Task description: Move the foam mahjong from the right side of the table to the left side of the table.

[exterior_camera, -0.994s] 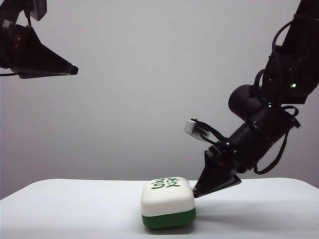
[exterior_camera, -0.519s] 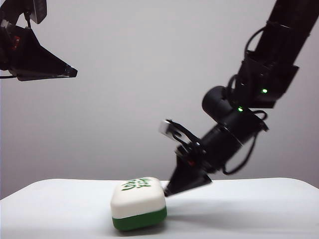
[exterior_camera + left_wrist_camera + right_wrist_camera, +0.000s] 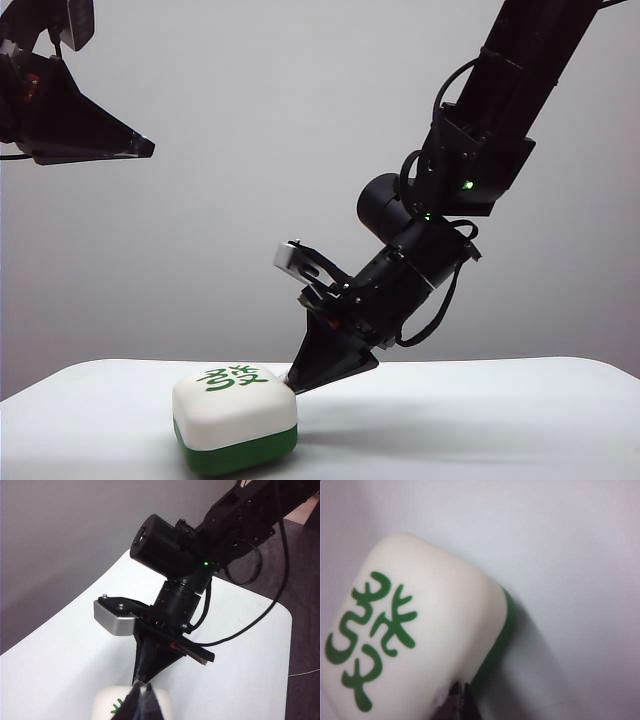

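Foam mahjong (image 3: 235,420) further left, right hand (image 3: 292,382) touching.

The foam mahjong (image 3: 235,417) is white over dark green, green-charactered; table (image 3: 480,420) white.

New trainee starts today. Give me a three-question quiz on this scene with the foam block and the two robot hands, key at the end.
1. True or false: the right hand has lifted the foam block off the table.
2. Where is the left hand? A) touching the block B) raised high above the table's left end C) resting on the table
3. Fill in: the block's base is dark ____.

Key
1. False. The block sits on the table; the right hand's tip is pressed against its upper right edge, fingers together, nothing gripped.
2. B. Its fingers look closed and hold nothing.
3. Green, under a white upper layer with a green character on top.
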`<state>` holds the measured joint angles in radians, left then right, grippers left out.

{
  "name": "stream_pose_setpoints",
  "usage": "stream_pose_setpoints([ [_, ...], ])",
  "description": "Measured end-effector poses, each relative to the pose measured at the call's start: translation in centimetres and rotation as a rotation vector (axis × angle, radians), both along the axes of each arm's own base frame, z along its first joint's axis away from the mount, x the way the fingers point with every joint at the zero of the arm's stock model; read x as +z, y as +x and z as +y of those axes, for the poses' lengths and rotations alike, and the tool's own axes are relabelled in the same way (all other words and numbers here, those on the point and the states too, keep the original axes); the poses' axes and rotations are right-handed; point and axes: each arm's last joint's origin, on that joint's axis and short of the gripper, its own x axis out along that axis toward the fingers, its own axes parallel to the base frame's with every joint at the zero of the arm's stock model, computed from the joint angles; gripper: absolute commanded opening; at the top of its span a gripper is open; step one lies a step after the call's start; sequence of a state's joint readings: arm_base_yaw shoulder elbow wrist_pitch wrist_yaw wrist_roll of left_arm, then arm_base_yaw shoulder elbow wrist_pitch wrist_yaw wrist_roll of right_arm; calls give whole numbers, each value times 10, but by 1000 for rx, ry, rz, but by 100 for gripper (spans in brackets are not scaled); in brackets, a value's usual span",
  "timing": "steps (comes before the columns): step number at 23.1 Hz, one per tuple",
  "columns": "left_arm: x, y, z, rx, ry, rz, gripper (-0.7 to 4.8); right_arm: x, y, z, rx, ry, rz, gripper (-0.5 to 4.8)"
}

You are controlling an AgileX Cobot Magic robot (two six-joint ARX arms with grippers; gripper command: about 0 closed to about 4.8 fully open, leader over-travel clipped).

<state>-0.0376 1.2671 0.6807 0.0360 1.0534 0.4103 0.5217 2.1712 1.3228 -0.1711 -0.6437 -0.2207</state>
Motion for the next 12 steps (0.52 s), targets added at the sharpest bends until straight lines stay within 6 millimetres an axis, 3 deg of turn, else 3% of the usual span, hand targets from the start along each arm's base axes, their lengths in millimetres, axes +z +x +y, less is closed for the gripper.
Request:
stream_pose_setpoints([
  [8,-1,-1,0,-1,0,18,-6,4,-11,9,36,-15,78,-5],
  [12,-1,-2,0,-18,-10,25,-6,4,-25,26,88,-9,111,-5],
])
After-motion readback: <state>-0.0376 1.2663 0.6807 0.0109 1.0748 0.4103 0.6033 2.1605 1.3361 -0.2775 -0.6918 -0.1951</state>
